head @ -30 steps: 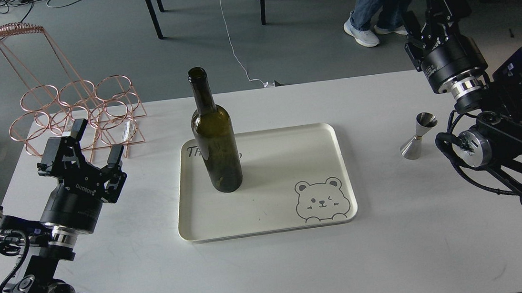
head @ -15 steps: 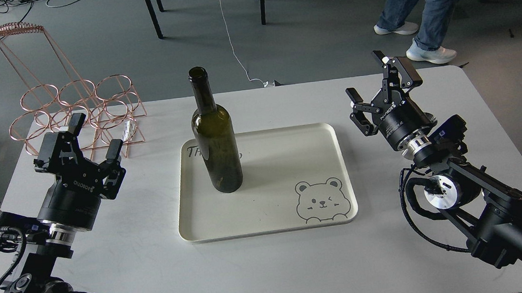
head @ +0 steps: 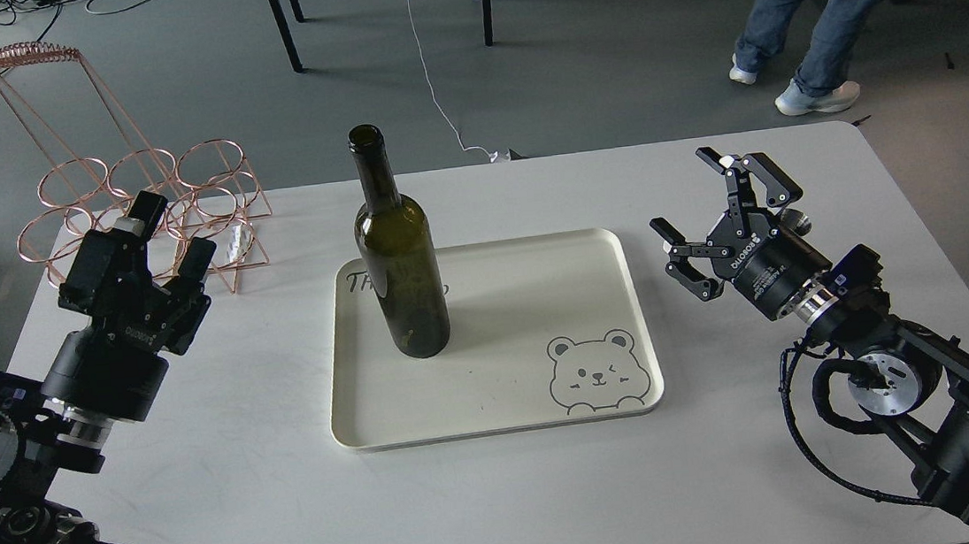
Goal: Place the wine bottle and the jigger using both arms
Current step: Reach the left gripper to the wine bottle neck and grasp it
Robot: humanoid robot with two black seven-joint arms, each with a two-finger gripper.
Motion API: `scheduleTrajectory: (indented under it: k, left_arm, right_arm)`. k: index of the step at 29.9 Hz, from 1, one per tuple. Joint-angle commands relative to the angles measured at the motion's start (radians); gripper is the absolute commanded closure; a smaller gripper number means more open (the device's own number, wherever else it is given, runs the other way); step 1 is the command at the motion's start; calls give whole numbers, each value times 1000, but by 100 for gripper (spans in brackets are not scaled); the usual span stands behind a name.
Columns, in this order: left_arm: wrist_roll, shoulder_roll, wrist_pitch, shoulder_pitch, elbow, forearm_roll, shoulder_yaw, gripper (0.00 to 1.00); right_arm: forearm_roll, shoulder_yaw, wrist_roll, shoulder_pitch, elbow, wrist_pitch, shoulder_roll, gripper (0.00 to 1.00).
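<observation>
Wine bottle (head: 398, 254) upright on tray (head: 498, 413), both grippers spread, empty

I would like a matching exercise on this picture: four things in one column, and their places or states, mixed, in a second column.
Things:
1. wine bottle
2. copper wire rack
3. bear drawing
4. right pincer

Places or states:
A. at the near right corner of the tray
B. at the far left corner of the table
C. upright on the left part of the tray
D. open, holding nothing, to the right of the tray

Pairs: 1-C, 2-B, 3-A, 4-D
</observation>
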Motion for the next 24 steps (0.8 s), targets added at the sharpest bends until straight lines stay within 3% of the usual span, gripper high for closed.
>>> scheduleTrajectory:
  k: [1,10,14,19,24]
  left_arm:
    - [0,82,5,-9,-27,188,-3,2]
    - [0,277,23,-165,-98,684,5,2]
    - [0,303,25,-246,-113,811,27,2]
    - [0,311,38,-377,-125,929,158,2]
    - [0,300,46,-415,-115,1010,199,2]
  right_arm:
    - [-2,13,4,-19,-1,0,1,2]
    - [-10,18,4,-25,-1,0,4,2]
    - [-11,18,5,-25,-1,0,4,2]
    - [-16,18,5,-36,0,0,2,2]
    - [-17,16,5,-38,2,0,2,2]
